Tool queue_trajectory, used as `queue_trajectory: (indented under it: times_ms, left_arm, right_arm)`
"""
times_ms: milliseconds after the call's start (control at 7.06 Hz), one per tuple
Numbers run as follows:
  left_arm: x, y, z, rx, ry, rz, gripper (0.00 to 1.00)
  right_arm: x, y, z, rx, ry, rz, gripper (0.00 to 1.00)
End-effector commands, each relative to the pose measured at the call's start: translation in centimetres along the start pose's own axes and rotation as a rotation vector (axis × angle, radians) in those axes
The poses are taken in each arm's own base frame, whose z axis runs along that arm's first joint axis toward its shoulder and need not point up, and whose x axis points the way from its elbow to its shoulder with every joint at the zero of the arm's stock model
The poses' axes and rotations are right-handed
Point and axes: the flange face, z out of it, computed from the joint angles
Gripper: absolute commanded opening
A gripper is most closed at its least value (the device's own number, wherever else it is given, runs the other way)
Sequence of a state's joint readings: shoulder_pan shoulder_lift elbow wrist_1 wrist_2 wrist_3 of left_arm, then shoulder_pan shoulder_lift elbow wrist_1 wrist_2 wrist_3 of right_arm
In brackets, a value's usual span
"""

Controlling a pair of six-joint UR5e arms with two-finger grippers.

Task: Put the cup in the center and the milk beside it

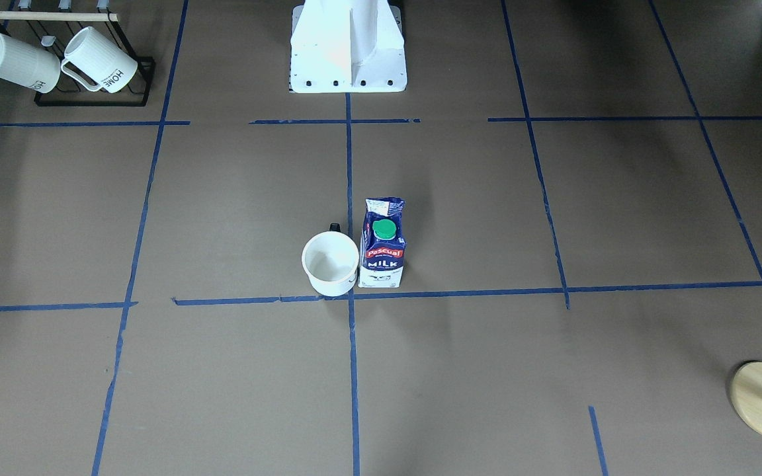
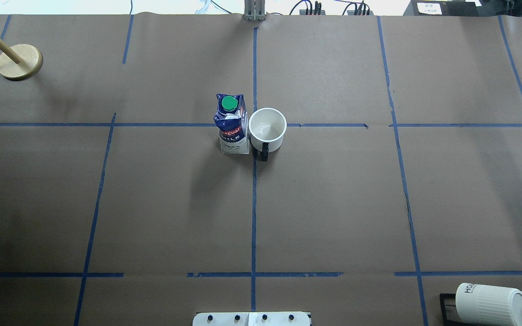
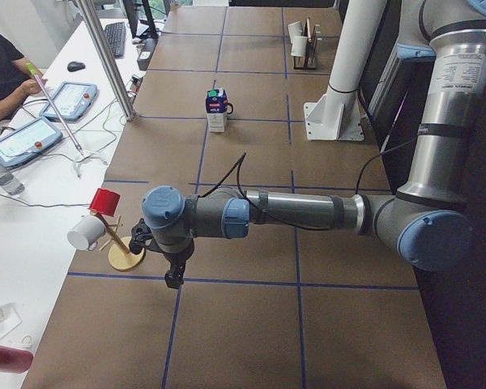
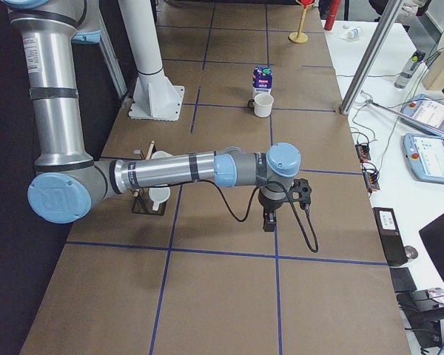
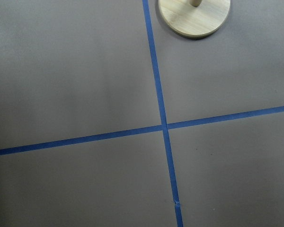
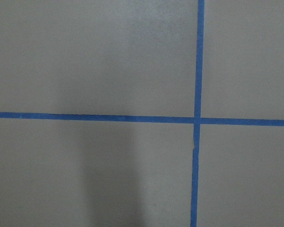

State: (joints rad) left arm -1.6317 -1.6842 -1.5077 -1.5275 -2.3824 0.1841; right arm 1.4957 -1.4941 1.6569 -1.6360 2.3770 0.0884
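The plain white cup with a black handle stands upright at the center tape crossing, just off it. It also shows in the overhead view. The blue and white milk carton with a green cap stands upright right beside the cup, also in the overhead view. Both arms are far from them. My left gripper hangs over the table near a wooden stand. My right gripper hangs over the opposite end. They show only in the side views, so I cannot tell whether they are open or shut.
A black rack with two ribbed "HOME" mugs stands at my near right corner. A wooden peg stand is at the far left; its base shows in the left wrist view. The robot base is at the near edge. An operator sits beyond the table.
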Motion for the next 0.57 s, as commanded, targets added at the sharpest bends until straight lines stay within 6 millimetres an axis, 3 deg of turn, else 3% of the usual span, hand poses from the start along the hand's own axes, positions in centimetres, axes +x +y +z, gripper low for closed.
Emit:
queue_trajectory:
  times_ms: [0,425]
  left_arm:
    - [-0.2,0.3,0.2,-0.003,0.001,-0.004,1.00]
    - [-0.2,0.2,0.3,-0.004,0.002,-0.002,1.00]
  right_arm:
    - [-0.2,-0.1,0.2,0.015,-0.006,-0.022,1.00]
    - [-1.4,-0.3,1.2,-0.003,-0.006,-0.045,1.00]
